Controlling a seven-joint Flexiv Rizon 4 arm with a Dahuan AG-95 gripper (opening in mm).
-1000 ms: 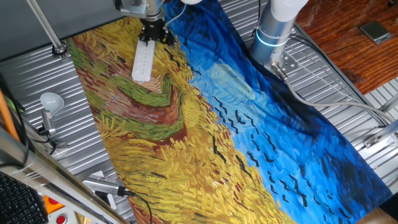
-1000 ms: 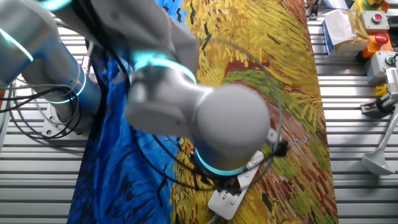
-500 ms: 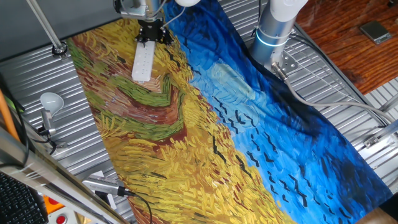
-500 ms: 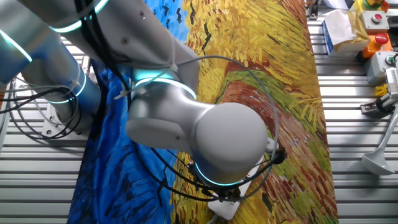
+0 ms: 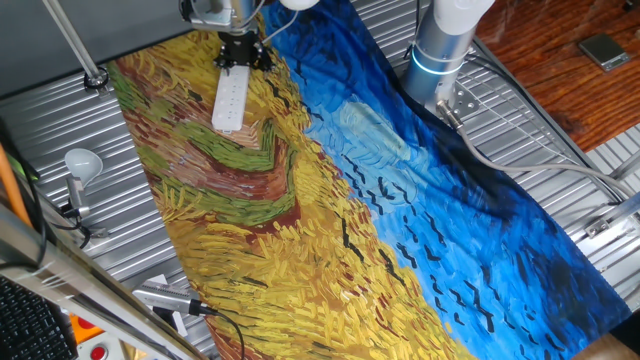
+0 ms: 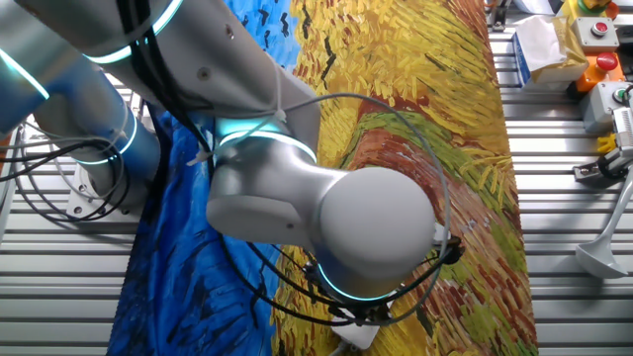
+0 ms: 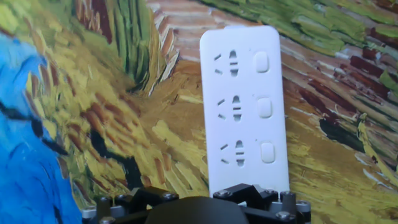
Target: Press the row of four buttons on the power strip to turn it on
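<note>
The power strip (image 5: 229, 101) is a slim white bar lying on the painted cloth near the table's far left. My gripper (image 5: 242, 58) hangs over the strip's far end, and its fingertips cannot be made out. In the hand view the power strip (image 7: 245, 106) runs away from the dark gripper body (image 7: 199, 210) at the bottom edge. Three of the four buttons show along its right side, the nearest button (image 7: 268, 152) just ahead of the gripper; the strip's near end is hidden under the gripper body. In the other fixed view the arm covers all but a corner of the power strip (image 6: 358, 335).
A painted cloth (image 5: 330, 210) in yellow and blue covers the table. A white ladle is at the left edge. The arm's base (image 5: 440, 50) stands at the far right. Cables (image 6: 437, 208) loop beside the wrist. Boxes with coloured buttons (image 6: 593, 40) sit at one corner.
The gripper has crept along the strip toward its far end. In the other fixed view the wrist now covers more of the strip.
</note>
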